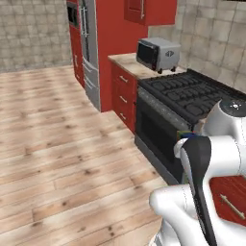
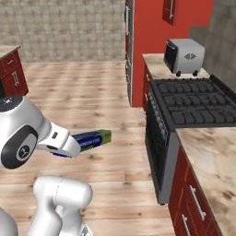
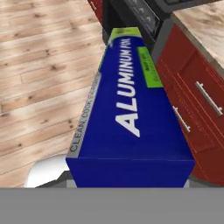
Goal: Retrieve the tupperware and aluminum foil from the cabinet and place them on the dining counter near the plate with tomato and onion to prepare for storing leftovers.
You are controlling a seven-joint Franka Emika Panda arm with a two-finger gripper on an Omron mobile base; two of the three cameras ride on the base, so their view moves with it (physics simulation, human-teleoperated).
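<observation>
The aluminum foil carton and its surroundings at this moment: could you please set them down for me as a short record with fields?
held item: aluminum foil, long dark blue carton with a green far end
holder: gripper, closed on the carton's near end
carton position: in the air above the wooden floor, sticking out forward from the hand
nearby appliance: black stove with its oven front towards the floor
on the counter beyond the stove: grey toaster oven
below the counters: red drawer units with grey handles
</observation>
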